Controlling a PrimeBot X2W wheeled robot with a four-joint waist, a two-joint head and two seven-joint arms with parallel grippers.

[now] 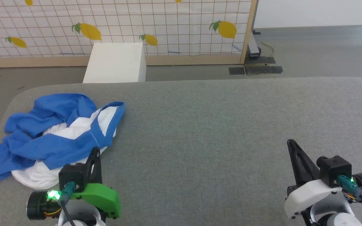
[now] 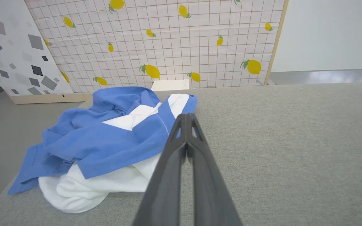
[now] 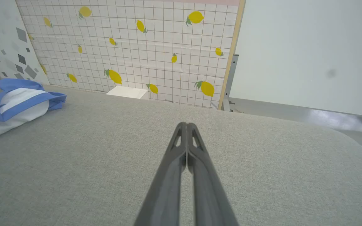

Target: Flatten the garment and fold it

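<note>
The garment (image 1: 55,135) lies crumpled in a heap at the left end of the grey padded table (image 1: 215,125), blue sleeves draped over its white body. In the left wrist view the garment (image 2: 105,141) sits just left of and beyond my fingers. My left gripper (image 1: 96,151) is shut and empty, its tip at the heap's near right edge; whether it touches the cloth is unclear. The left gripper (image 2: 186,116) shows its fingers pressed together. My right gripper (image 1: 291,142) is shut and empty over bare table at the lower right. The right gripper (image 3: 185,125) points across the table, the garment (image 3: 14,100) far to its left.
A white box (image 1: 116,62) stands on the floor behind the table's far edge. A lemon-patterned tiled panel (image 1: 137,28) with a wooden frame closes the back. The table's rounded left corner (image 1: 14,94) is near the garment. Grey floor lies beyond at the right.
</note>
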